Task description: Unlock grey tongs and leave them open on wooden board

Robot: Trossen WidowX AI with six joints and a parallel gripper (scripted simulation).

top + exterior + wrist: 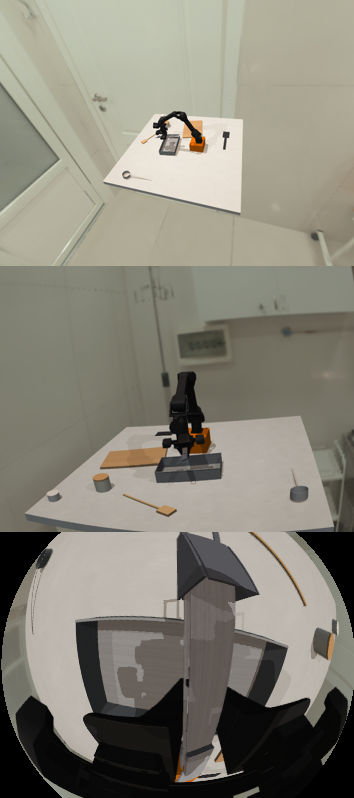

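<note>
My gripper (163,137) (184,455) (196,683) is shut on the grey tongs (185,458) (210,632), above the roasting tin. In the wrist view their two long arms lie close together between my fingers. Their dark block with a wire loop is at the far end, and the other end runs back toward the arm's base. Their exact tilt is hard to tell. The grey roasting tin (167,153) (206,474) (89,662) stands below. The wooden board (193,125) (128,458) lies flat beside the tin, with nothing on it.
The orange base (197,146) (204,441) stands behind the tin. A jar with a wooden lid (102,484) (321,643), a small pot (53,496) and a wooden spatula (144,141) (166,510) are on the outer side. A round pan (299,494) and a black spatula (225,134) lie farther off.
</note>
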